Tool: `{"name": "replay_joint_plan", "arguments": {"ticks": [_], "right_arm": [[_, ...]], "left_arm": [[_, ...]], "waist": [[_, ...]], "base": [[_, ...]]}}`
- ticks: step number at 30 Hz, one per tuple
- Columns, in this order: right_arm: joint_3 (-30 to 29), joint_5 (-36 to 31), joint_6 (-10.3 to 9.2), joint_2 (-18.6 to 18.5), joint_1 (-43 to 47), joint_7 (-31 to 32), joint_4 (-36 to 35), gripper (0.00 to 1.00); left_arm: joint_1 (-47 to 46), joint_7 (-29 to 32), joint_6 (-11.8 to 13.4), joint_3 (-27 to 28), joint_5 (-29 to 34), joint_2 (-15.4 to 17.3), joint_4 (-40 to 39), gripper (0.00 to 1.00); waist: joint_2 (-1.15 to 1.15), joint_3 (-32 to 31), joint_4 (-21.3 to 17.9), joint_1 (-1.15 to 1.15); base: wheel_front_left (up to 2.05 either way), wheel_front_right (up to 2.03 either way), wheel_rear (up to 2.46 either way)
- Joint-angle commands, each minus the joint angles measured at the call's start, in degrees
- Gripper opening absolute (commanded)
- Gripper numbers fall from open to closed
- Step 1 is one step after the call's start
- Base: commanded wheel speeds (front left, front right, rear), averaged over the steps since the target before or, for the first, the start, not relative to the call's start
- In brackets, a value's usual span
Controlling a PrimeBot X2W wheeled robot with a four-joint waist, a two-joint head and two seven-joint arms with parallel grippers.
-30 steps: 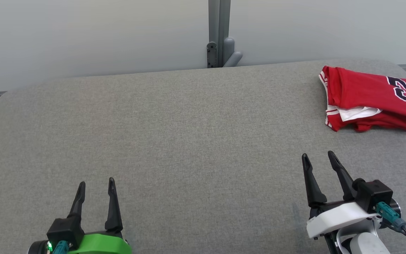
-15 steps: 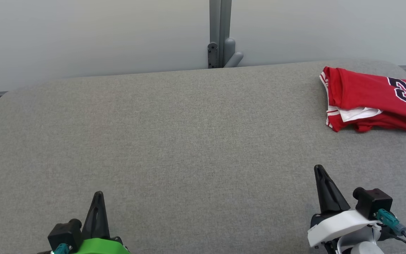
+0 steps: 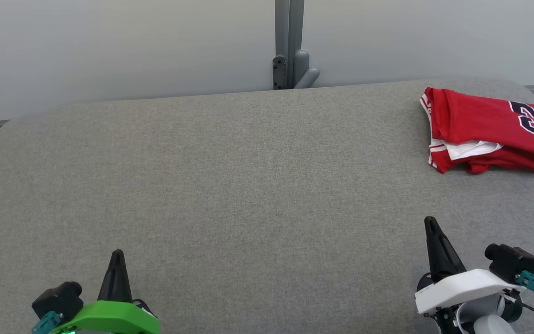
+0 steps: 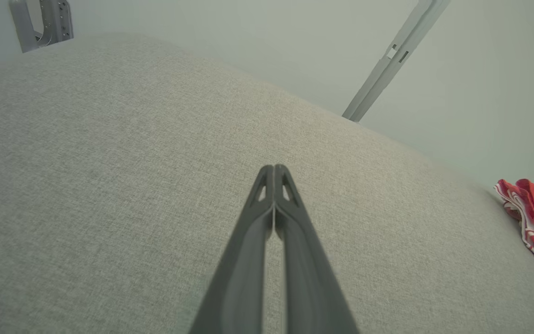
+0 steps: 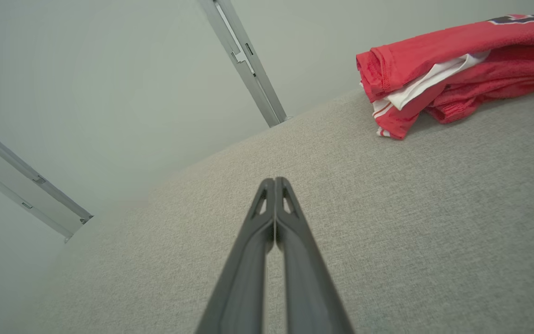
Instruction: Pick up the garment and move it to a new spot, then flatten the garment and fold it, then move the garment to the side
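Observation:
The garment (image 3: 487,130) is a red jersey with white trim and dark numerals, folded into a bundle at the far right of the grey padded table (image 3: 248,185). It appears again at the right edge in the left wrist view (image 4: 533,213) and at the upper right in the right wrist view (image 5: 452,69). My left gripper (image 3: 117,254) sits at the lower left, shut with nothing in it, fingers pressed together (image 4: 274,169). At the lower right my right gripper (image 3: 430,221) is shut and empty too (image 5: 275,182), well short of the garment.
A grey metal post with a bracket (image 3: 289,46) stands behind the table's far edge against a pale wall. The table's rounded left corner (image 3: 3,130) and right corner lie near the view's sides. Broad bare fabric stretches between the grippers and the garment.
Both grippers went from open to shut and drew back toward the bottom edge. The garment has not moved.

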Motion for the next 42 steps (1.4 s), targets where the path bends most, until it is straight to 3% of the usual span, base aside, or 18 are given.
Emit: {"name": "replay_joint_plan", "arguments": {"ticks": [1,42], "right_arm": [[-0.3,2.2,-0.01,-0.4,-1.8,0.3,-0.6,0.00],[-3.0,33.9,-0.03,-1.1,-4.5,6.5,1.1,0.00]], "left_arm": [[-2.0,0.4,-0.5,0.6,-1.9,0.0,-0.5,0.00],[-7.8,9.8,-5.0,7.0,-31.2,-0.6,2.5,0.00]], "waist": [[0.06,0.0,0.0,0.00],[0.18,0.1,-0.2,0.00]], "base": [[0.00,0.00,0.00],[0.00,0.00,0.00]]}}
